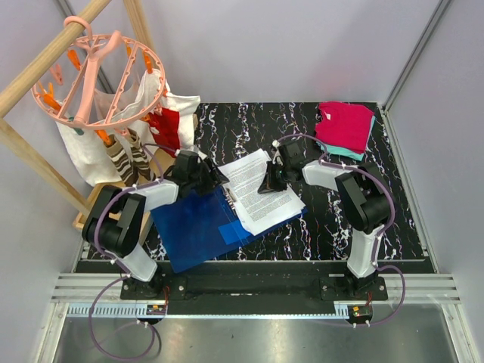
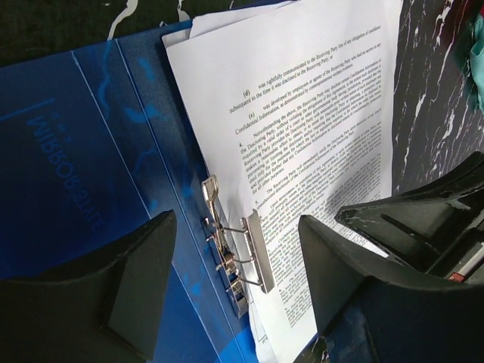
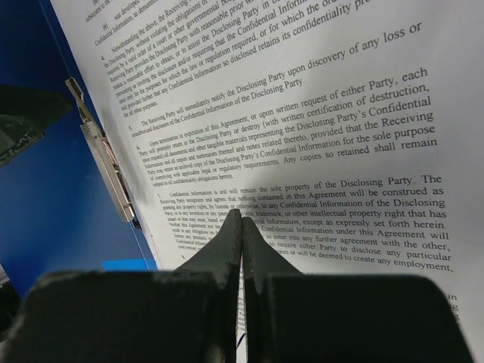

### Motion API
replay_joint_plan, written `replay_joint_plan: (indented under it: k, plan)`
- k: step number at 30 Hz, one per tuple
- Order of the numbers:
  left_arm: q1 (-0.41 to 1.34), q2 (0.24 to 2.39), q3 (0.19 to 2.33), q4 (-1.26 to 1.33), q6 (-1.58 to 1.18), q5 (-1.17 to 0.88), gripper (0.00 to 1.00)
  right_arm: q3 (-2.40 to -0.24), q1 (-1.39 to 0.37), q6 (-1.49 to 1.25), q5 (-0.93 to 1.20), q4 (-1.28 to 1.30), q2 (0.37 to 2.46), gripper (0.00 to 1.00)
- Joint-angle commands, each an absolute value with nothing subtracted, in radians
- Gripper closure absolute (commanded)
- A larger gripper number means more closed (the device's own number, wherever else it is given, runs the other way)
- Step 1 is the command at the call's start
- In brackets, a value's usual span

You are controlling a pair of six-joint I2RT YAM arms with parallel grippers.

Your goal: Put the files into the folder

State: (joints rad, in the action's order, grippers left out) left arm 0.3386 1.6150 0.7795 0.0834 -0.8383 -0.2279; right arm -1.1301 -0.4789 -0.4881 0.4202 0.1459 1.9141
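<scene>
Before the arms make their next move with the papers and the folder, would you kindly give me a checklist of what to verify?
1. folder lying open: ok.
2. files on its right half, beside the clip: ok.
3. Sheets squared into one stack: not ok, one pokes out askew at the far end.
4. Sheet edge under the clip: cannot tell.
5. left gripper open, straddling the clip: ok.
6. right gripper shut, tips down on the files: ok.
</scene>
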Motion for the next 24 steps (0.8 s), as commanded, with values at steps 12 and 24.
replay_joint_plan:
  k: [12, 24]
  plan:
    - [0.333, 1.713, 0.857, 0.216, -0.831, -0.262, 0.32, -1.143, -0.486, -0.492, 0.443, 0.103, 1.954, 1.0]
    - [0.354, 1.689, 0.856, 0.233, -0.85, -0.29, 0.33, -1.149, -0.485, -0.497, 0.462, 0.104, 1.968, 1.0]
